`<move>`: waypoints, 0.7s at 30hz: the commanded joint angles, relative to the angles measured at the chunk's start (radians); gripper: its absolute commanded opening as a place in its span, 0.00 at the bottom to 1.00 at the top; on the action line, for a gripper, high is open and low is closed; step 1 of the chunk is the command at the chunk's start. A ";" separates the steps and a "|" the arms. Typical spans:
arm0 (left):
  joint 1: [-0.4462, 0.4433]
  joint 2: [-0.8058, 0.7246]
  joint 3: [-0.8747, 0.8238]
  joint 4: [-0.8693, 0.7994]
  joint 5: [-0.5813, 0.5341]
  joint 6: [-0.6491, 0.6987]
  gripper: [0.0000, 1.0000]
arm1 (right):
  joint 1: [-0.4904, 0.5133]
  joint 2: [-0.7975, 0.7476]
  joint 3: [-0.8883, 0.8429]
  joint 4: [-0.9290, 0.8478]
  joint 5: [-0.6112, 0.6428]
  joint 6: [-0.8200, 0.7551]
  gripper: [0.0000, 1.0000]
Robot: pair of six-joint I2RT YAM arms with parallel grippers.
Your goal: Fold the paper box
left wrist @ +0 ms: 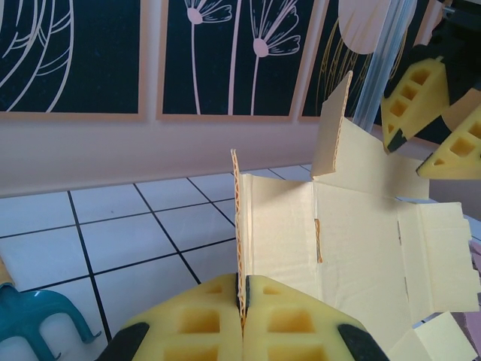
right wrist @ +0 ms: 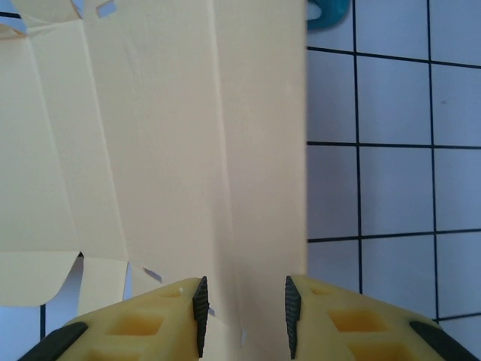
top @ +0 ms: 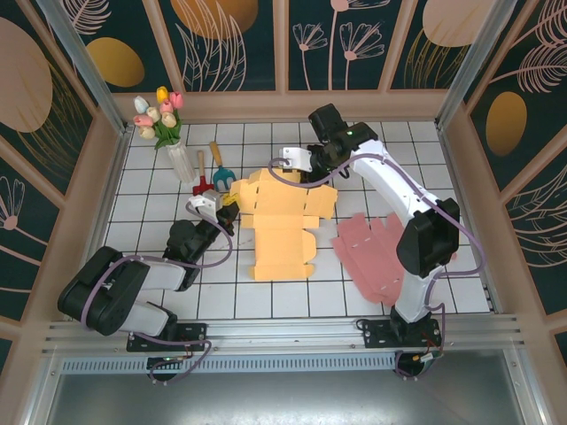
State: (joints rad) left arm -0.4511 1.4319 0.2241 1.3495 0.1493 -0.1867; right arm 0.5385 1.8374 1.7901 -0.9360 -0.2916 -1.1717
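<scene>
As seen from above, one yellow paper box blank [top: 282,226] is mid-table with its far part held up off the table, its long axis running near to far. One pink blank [top: 374,252] lies just beside it on the right. The left gripper [top: 228,205] meets the box's far left edge and the right gripper [top: 315,177] its far end.

At the left wrist, the fingers [left wrist: 301,320] are clamped together on one side flap [left wrist: 239,218], which stands upright.

At the right wrist, the fingers [right wrist: 201,312] stand apart over the panel, which extends straight ahead. Contact cannot be confirmed.

Two box blanks [top: 282,232], two tools [top: 221,177], one vase [top: 181,163]
</scene>
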 commanded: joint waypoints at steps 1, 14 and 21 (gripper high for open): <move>-0.004 0.005 -0.005 0.056 0.001 0.005 0.00 | 0.003 0.008 0.042 -0.010 0.056 0.013 0.36; -0.006 -0.019 -0.015 0.051 -0.005 0.000 0.00 | 0.003 0.034 0.037 -0.040 0.066 -0.006 0.41; -0.006 -0.014 -0.017 0.061 -0.001 -0.003 0.00 | 0.003 0.068 0.070 -0.059 0.048 -0.006 0.41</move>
State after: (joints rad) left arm -0.4511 1.4296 0.2150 1.3506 0.1486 -0.1871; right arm 0.5385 1.8866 1.8145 -0.9478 -0.2287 -1.1698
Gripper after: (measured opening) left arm 0.069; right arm 0.406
